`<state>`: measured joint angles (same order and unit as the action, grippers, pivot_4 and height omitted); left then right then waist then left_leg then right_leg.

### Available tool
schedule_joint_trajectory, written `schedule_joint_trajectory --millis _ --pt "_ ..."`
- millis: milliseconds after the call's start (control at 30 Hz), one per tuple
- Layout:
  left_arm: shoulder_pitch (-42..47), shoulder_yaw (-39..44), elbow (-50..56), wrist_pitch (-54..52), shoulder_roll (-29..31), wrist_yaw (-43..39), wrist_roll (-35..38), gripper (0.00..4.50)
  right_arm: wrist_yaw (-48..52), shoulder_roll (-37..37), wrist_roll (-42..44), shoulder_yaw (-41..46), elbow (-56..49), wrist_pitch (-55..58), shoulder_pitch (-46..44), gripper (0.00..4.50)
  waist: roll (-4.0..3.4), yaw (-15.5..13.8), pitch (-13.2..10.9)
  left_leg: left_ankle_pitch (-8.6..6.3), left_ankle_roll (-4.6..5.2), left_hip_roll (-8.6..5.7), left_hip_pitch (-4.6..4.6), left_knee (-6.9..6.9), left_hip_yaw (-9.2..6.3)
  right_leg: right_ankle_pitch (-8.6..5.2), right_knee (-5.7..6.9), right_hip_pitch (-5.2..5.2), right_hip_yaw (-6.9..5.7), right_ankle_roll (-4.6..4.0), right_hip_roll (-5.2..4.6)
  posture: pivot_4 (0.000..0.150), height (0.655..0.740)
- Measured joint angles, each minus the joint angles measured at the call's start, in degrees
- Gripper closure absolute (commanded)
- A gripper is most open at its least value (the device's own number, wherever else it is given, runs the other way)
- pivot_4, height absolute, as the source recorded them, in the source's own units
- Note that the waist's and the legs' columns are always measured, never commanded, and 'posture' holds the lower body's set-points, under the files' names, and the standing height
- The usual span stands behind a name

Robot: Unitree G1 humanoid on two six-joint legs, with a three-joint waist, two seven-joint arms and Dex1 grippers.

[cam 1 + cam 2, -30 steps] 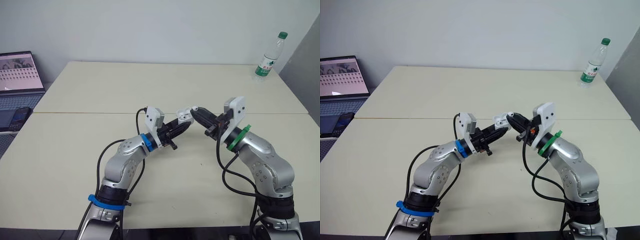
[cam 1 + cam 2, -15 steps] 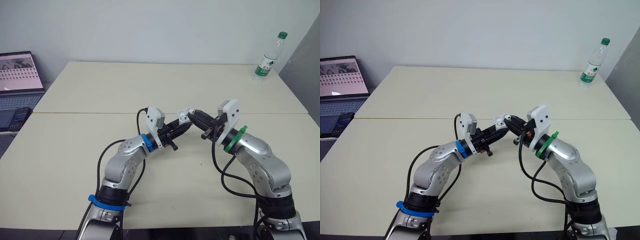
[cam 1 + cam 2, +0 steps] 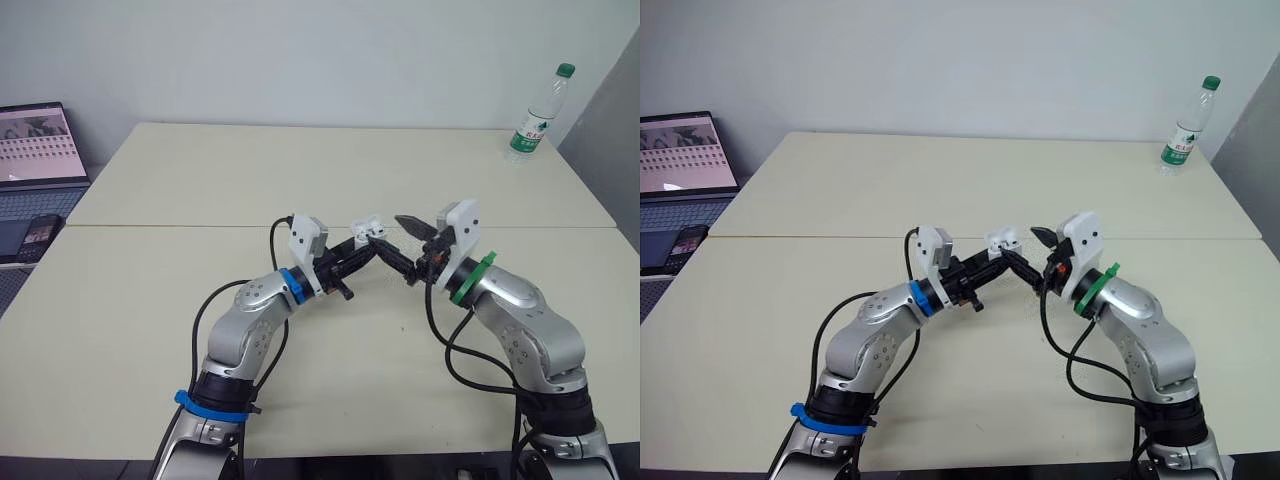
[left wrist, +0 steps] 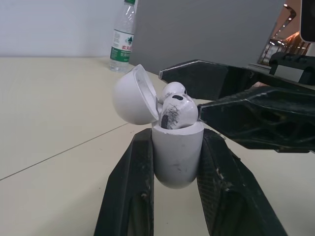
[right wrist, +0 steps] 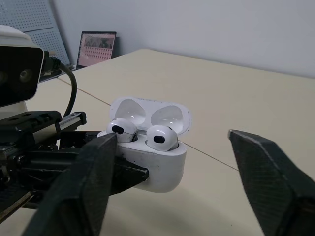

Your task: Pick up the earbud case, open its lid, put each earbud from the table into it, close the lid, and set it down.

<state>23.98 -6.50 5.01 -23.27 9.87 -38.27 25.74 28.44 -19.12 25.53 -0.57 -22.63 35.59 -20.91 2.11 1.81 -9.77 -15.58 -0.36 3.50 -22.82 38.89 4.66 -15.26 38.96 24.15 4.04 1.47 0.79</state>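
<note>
L gripper point(image 3: 364, 249) is clamped on the earbud case point(image 4: 177, 158), held up over the middle of the table point(image 3: 300, 170), lid point(image 4: 131, 96) flipped open w/ both earbuds point(image 5: 161, 137) sitting inside, and the R gripper point(image 3: 399, 240) is spread wide right beside it, not touching afaict.

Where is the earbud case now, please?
In the left eye view the case is above the table centre, clamped in the left gripper, with the open right gripper on its right.
</note>
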Motion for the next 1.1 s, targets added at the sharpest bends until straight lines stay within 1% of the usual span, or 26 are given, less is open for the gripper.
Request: schedule_joint_trajectory --millis 133,233,333,433,600,633,767,800,933,1100 --pt "0.0 -0.05 0.01 0.13 0.0 -0.09 -0.04 3.71 -0.09 0.16 4.26 2.85 -0.39 1.92 -0.91 0.01 0.0 0.01 0.0 0.0 0.0 0.0 0.0 0.0 0.0 0.0 0.0 0.0 0.0 0.0 0.0 0.15 0.7362" --pt "0.01 -0.07 -0.02 0.27 0.13 -0.48 -0.08 3.71 -0.22 -0.38 10.13 7.4 -0.67 5.21 -3.25 0.01 0.0 0.0 0.0 0.0 0.0 0.0 0.0 0.0 -0.01 0.0 0.0 -0.01 -0.01 0.0 0.0 0.15 0.7362" --pt "0.05 -0.06 -0.22 0.73 0.71 -2.06 -0.07 3.71 0.09 -2.8 16.13 11.97 0.35 8.82 -5.3 0.01 0.0 0.0 0.0 0.0 0.0 0.0 -0.01 -0.01 0.01 0.0 -0.01 -0.01 0.0 0.0 0.0 0.15 0.7362" --pt "0.46 0.01 -0.87 0.9 1.59 -5.1 0.83 3.71 1.32 -5.16 20.37 14.77 3.62 11.76 -6.07 0.57 0.0 0.0 0.0 0.0 0.01 0.0 -0.01 -0.02 0.01 0.0 -0.02 0.0 0.0 0.0 0.01 0.15 0.7362" --pt "1.49 -0.6 -0.91 -2.43 4.64 -13.93 5.0 3.71 6.49 -10.66 24.11 15.08 10.27 16.81 -6.79 2.44 0.0 0.02 -0.01 0.0 0.01 0.0 -0.01 -0.05 0.01 0.0 -0.03 0.02 0.0 0.0 0.02 0.15 0.7362" --pt "1.89 -0.86 -0.91 -3.28 5.3 -15.52 5.81 3.71 8.27 -11.91 24.62 14.48 10.9 17.59 -6.8 2.77 0.0 0.03 -0.01 0.0 0.01 -0.01 -0.01 -0.06 0.01 -0.01 -0.04 0.02 0.0 0.0 0.02 0.15 0.7362" --pt "3.29 -2.37 -1.12 -5.82 8.11 -21.97 7.21 3.71 15.33 -16.22 24.78 10.6 13.17 18.78 -6.86 4.33 0.0 0.05 -0.01 -0.01 0.02 0.0 -0.01 -0.06 0.01 -0.01 -0.06 0.02 -0.01 0.01 0.03 0.15 0.7362" --pt "3.47 -2.52 -1.15 -6.26 8.49 -22.94 7.27 3.71 16.38 -16.49 24.71 9.98 13.63 18.81 -6.86 4.42 0.0 0.05 -0.01 -0.01 0.02 0.0 -0.01 -0.06 0.0 -0.01 -0.06 0.02 -0.01 0.01 0.03 0.15 0.7362" --pt "3.9 -3.27 -1.18 -7.59 9.31 -26.05 7.59 3.71 20.0 -17.53 24.53 7.05 13.95 18.92 -6.86 4.42 0.0 0.05 -0.01 -0.01 0.01 0.0 -0.02 -0.06 -0.01 -0.02 -0.06 0.02 -0.01 0.02 0.03 0.15 0.7362" --pt "3.99 -3.33 -1.31 -7.94 9.39 -26.77 7.6 3.71 22.34 -17.98 25.24 5.89 12.62 19.98 -6.74 4.42 0.0 0.03 -0.02 -0.01 0.02 0.01 -0.05 -0.06 -0.03 -0.01 -0.07 0.03 -0.03 0.02 0.02 0.15 0.7362"
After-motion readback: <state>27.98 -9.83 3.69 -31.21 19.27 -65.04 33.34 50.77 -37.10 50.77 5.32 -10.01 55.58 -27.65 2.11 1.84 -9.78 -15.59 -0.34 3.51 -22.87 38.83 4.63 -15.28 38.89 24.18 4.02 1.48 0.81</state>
